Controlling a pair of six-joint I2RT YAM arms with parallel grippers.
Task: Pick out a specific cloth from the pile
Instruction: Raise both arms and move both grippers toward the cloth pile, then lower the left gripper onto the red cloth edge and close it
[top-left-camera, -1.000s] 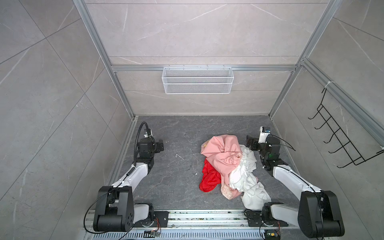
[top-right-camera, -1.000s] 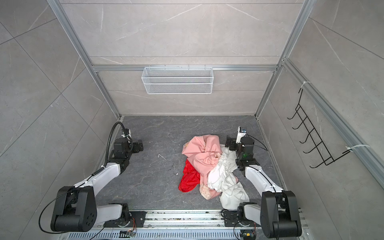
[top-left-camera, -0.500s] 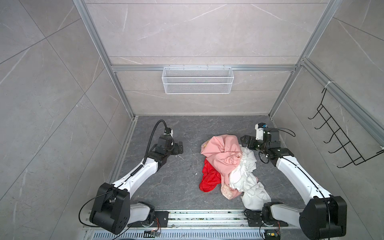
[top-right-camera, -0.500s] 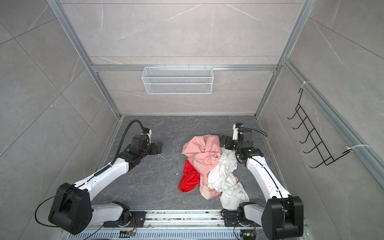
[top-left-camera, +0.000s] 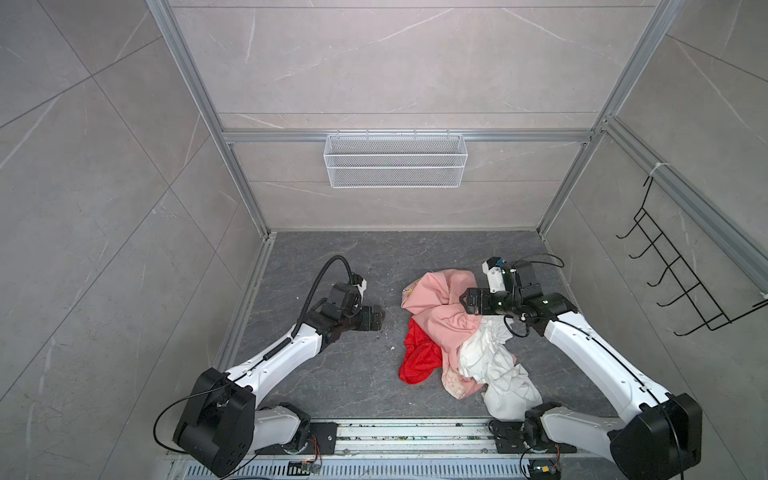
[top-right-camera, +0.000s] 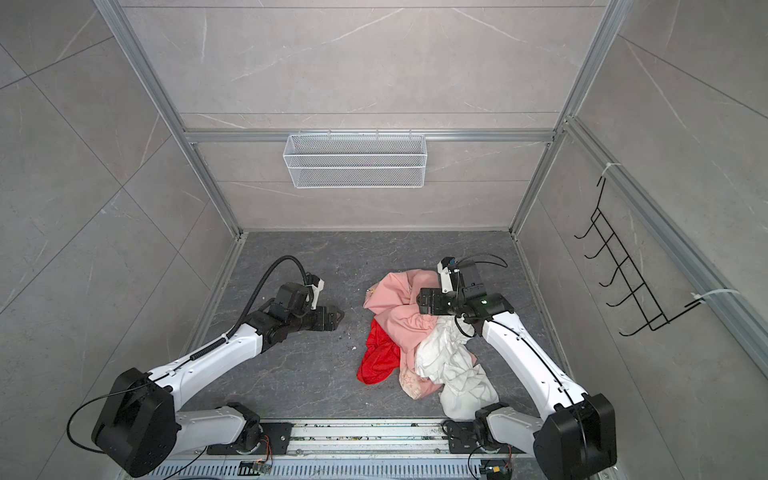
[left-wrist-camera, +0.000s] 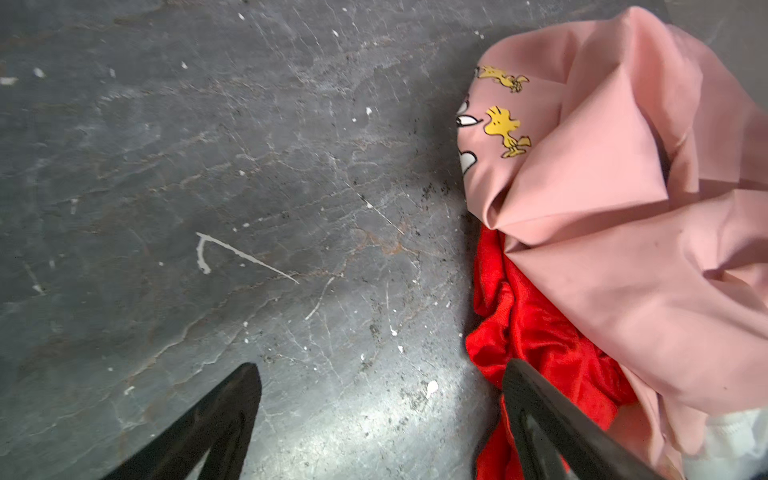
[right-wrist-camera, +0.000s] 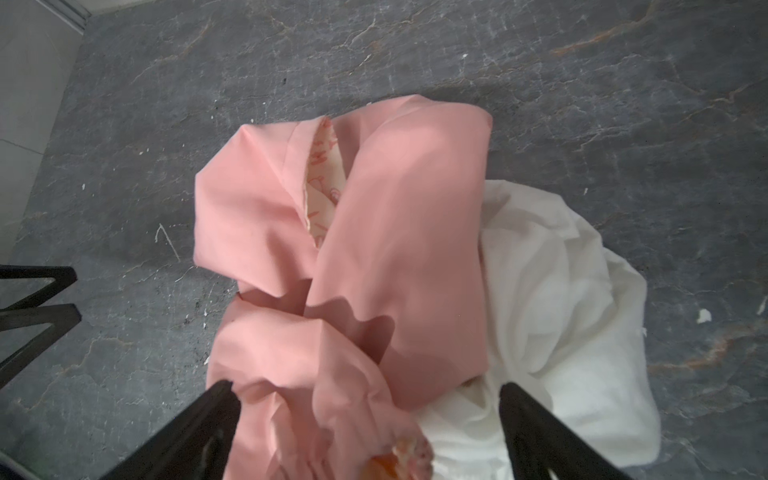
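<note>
Red cloth (top-left-camera: 419, 357) on the bench (top-left-camera: 332, 374), half under the pink cloth (top-left-camera: 440, 316). Left hand (left-wrist-camera: 380, 368) low, wide open, just beside it; right hand (right-wrist-camera: 365, 385) open above the pink. Both arms have reached inward.

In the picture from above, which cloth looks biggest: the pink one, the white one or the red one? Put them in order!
1. pink cloth, biggest
2. white cloth, nearly as big
3. red cloth, smallest, though part of it hides under the pink one
</note>
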